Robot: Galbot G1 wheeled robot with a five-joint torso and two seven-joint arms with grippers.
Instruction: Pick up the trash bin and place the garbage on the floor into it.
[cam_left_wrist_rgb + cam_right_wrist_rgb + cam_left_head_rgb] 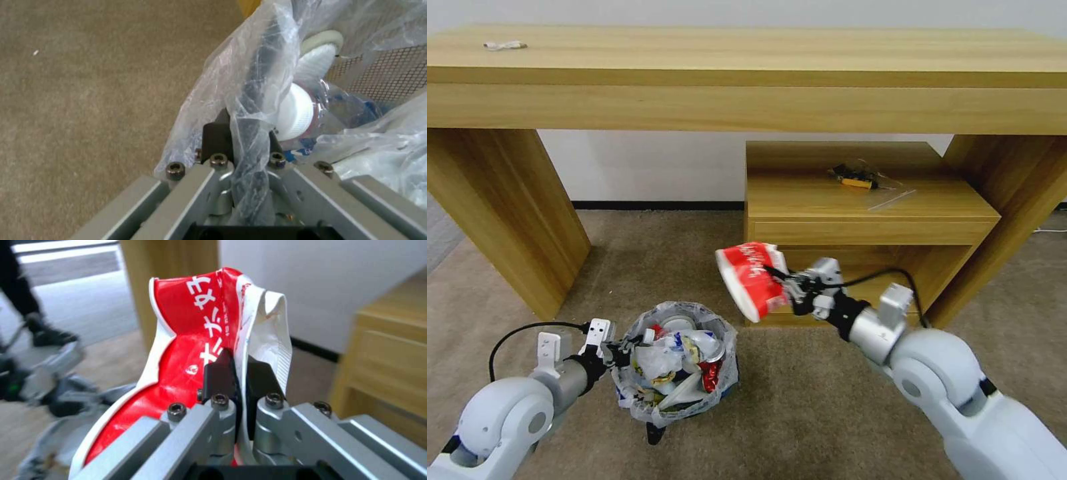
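Head view: right end effector is clamped on a crumpled red-white carton, held in the air in front of the low wooden cabinet, above and to the right of the trash bin. Carton is squashed flat-ish, red panel with white lettering, white rim and inner flap; right wrist view shows both black fingers pinching a folded edge of the carton.

Left end effector grips the bin's left rim. Left wrist view: black fingers closed over the dark rim wrapped in the crinkled translucent bag, with a white ribbed bottle cap just inside.

Bin is small, round, black mesh wall, liner bunched over the rim. It is nearly full: white crumpled plastic, a red can, blue-white printed pieces, a pale cup or lid near the back. Bin is over the beige short-pile floor; cannot tell whether it touches the carpet.

Long wooden table spans the background with a small white item on top.
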